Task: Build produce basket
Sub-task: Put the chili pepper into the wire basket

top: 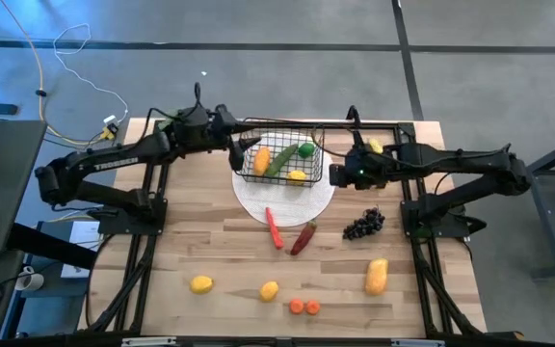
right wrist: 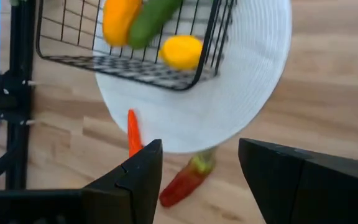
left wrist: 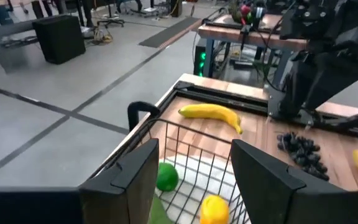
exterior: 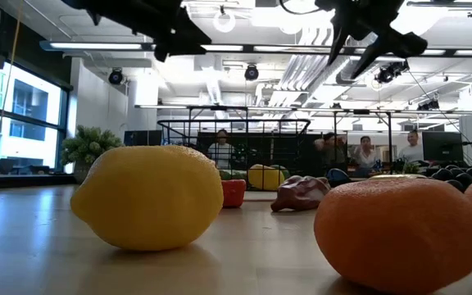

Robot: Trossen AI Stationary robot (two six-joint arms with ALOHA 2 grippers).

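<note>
The black wire basket (top: 282,159) stands on a round white plate (top: 258,202) at the table's far middle. It holds an orange piece (top: 261,160), a green cucumber (top: 280,161), a round green fruit (top: 305,149) and a lemon (top: 298,175). My left gripper (top: 237,154) is open, raised above the basket's left rim (left wrist: 191,134). My right gripper (top: 338,175) is open, raised over the plate's right edge (right wrist: 272,74). On the table lie a banana (left wrist: 211,112), grapes (top: 364,225), a mango (top: 377,277), a red chilli (top: 303,238), two lemons (top: 200,284) (top: 270,290) and two small oranges.
A slim orange-red piece (top: 274,227) lies just near of the plate. Black frame rails (top: 147,222) (top: 422,241) run along the table's left and right sides. In the low view both grippers (exterior: 170,33) (exterior: 367,41) hang well above the basket's top. People sit in the room behind.
</note>
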